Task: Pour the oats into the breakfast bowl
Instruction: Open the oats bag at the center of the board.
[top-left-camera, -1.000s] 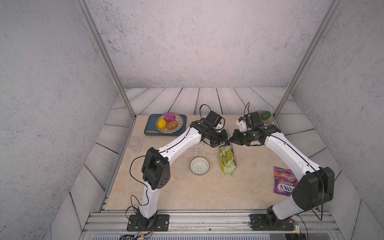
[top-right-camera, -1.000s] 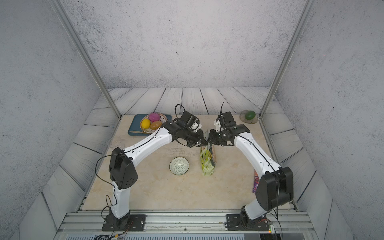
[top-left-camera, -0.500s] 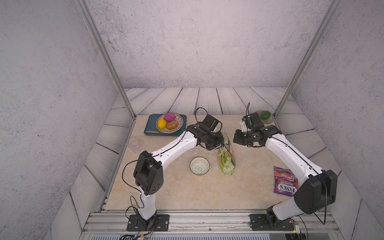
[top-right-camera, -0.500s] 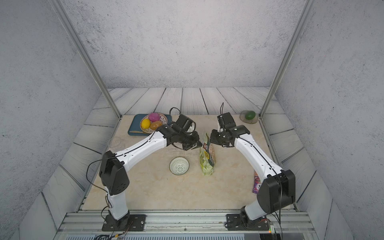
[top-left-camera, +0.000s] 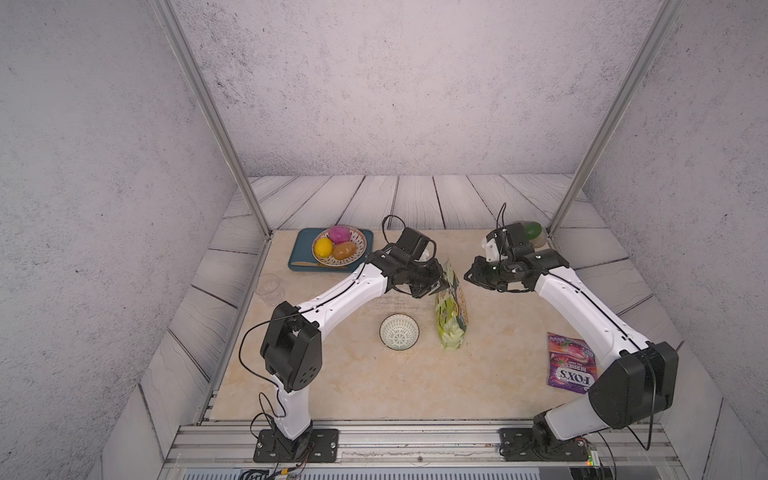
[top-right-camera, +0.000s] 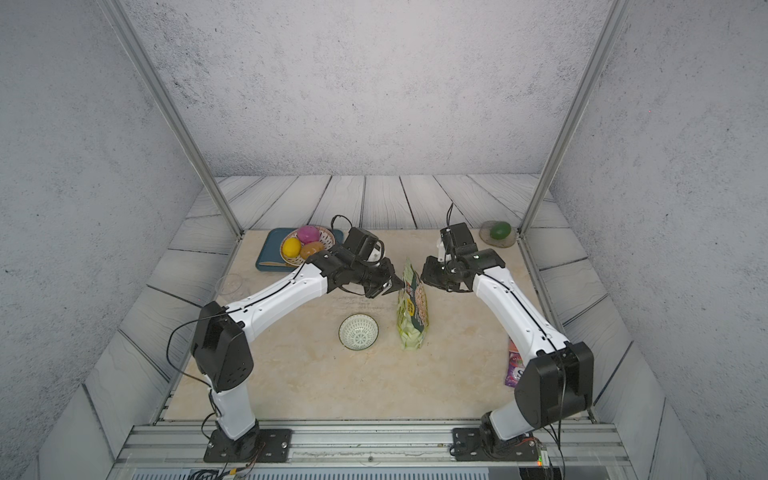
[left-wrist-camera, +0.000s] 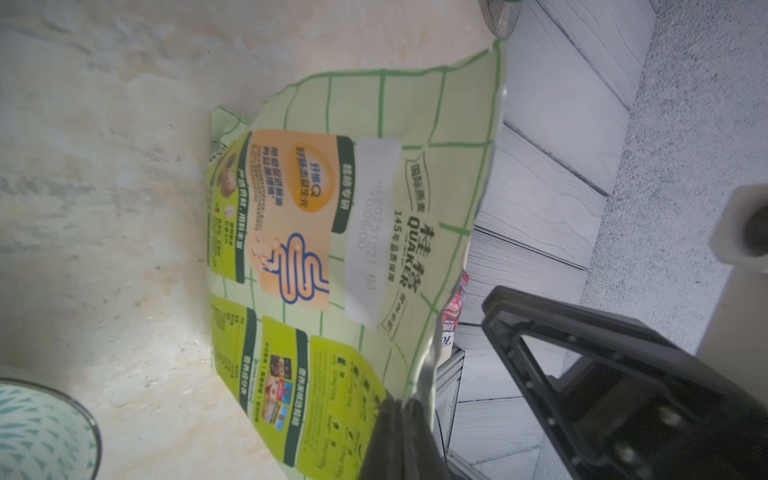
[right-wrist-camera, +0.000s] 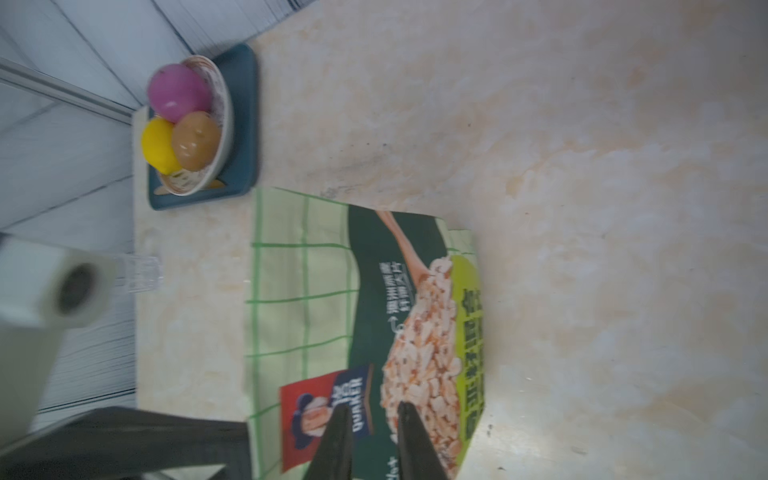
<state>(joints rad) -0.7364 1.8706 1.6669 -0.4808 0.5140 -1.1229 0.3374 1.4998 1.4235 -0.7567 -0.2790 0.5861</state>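
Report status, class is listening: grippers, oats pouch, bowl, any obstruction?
Left gripper shut on oats pouch top edge. Right gripper open, clear of it. Pouch upright beside breakfast bowl, bowl empty. Nothing between them.

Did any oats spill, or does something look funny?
No spill shows: the table has no flakes and the breakfast bowl is empty. The only odd bit is the oat pouch: its top edge looks wavy and crooked where the left gripper pinches it. The right gripper is off it.
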